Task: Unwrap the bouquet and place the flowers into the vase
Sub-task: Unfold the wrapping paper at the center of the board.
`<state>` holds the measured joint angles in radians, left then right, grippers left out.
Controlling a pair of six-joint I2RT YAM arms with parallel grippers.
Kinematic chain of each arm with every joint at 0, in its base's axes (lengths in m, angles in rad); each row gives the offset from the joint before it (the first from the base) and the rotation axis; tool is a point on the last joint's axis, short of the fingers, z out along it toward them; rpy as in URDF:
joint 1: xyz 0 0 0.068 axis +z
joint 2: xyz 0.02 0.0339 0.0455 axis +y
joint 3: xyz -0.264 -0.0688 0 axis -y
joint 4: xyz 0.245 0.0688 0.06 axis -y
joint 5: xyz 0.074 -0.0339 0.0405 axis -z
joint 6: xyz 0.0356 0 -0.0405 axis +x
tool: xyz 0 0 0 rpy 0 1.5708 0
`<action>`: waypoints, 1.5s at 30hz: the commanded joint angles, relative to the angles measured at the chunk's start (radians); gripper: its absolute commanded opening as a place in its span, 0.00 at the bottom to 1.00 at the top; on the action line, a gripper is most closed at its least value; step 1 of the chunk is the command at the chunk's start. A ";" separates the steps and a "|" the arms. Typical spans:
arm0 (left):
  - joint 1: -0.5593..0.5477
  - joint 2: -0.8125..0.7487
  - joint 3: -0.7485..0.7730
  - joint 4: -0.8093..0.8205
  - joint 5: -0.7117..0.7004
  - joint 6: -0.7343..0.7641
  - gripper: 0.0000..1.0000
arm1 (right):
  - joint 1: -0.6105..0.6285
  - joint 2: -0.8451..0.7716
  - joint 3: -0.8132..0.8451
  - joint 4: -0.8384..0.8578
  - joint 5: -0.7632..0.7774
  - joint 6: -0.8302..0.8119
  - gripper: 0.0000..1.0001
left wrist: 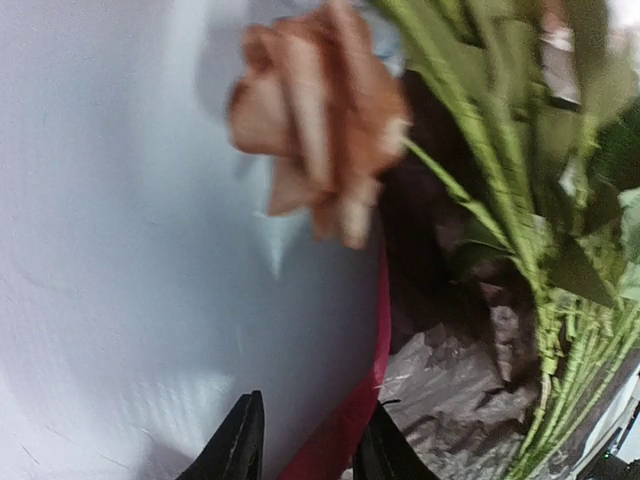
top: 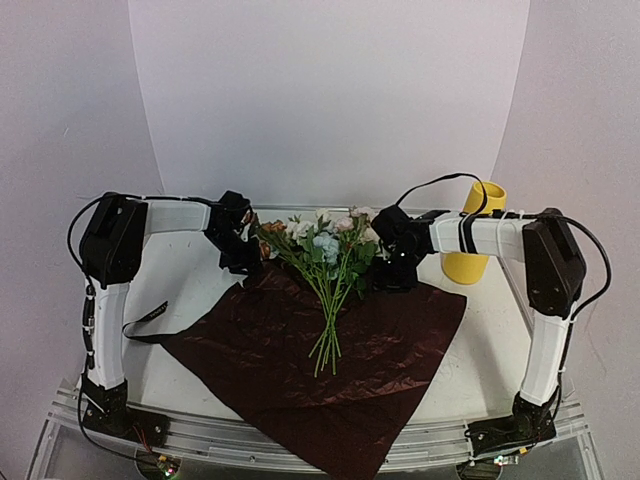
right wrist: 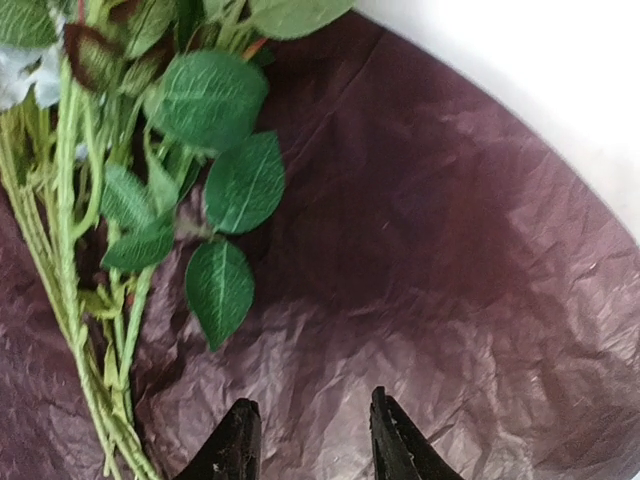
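The bouquet is undone. Its dark red wrap [top: 330, 370] lies spread flat on the table, and the flowers [top: 325, 250] lie on it with heads to the back and stems [top: 328, 335] pointing forward. The mustard-yellow vase [top: 476, 235] stands upright at the back right, partly behind the right arm. My left gripper [top: 243, 262] is at the wrap's back-left corner beside the flower heads. Its jaws stand apart [left wrist: 316, 400] with the wrap's red edge [left wrist: 345, 430] between them, below a rust-orange rose [left wrist: 315, 110]. My right gripper [top: 395, 275] hovers open [right wrist: 312, 402] over bare wrap [right wrist: 430, 250], right of the leafy stems [right wrist: 70, 300].
A black ribbon [top: 145, 320] lies loose on the white table left of the wrap. The wrap's front corner hangs over the table's near edge [top: 300, 440]. White walls close in the back and sides.
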<state>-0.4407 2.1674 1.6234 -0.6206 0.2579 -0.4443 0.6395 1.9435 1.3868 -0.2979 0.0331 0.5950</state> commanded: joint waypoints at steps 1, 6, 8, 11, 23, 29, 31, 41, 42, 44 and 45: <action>0.017 0.032 0.067 0.000 0.023 0.025 0.19 | -0.006 0.048 0.065 -0.060 0.066 0.006 0.41; 0.036 0.064 0.090 0.001 0.054 0.017 0.09 | -0.016 0.087 0.103 -0.081 0.107 0.011 0.41; 0.039 0.069 0.096 0.000 0.065 0.015 0.10 | -0.022 0.110 0.128 -0.090 0.109 0.002 0.41; 0.041 0.061 0.098 0.001 0.101 0.020 0.20 | -0.025 0.125 0.147 -0.096 0.115 -0.002 0.41; 0.042 0.078 0.093 0.005 0.219 0.067 0.28 | -0.037 0.150 0.148 -0.101 0.097 -0.013 0.41; 0.041 0.093 0.094 0.004 0.195 0.066 0.11 | -0.038 0.180 0.154 -0.103 0.100 -0.012 0.40; 0.042 0.092 0.092 0.003 0.194 0.067 0.06 | -0.040 0.191 0.160 -0.106 0.102 -0.008 0.40; 0.049 0.105 0.076 0.004 0.149 0.076 0.00 | -0.061 0.285 0.222 -0.139 0.093 0.008 0.22; 0.050 0.109 0.078 0.004 0.143 0.076 0.00 | -0.065 0.294 0.229 -0.144 0.093 0.010 0.21; 0.054 0.121 0.086 0.004 0.132 0.076 0.00 | -0.073 0.315 0.239 -0.148 0.090 0.010 0.16; 0.055 0.129 0.090 0.004 0.128 0.074 0.00 | -0.078 0.325 0.245 -0.149 0.087 0.009 0.13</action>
<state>-0.3982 2.2639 1.6823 -0.6264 0.4317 -0.3878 0.5838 2.2022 1.6010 -0.3739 0.1186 0.5966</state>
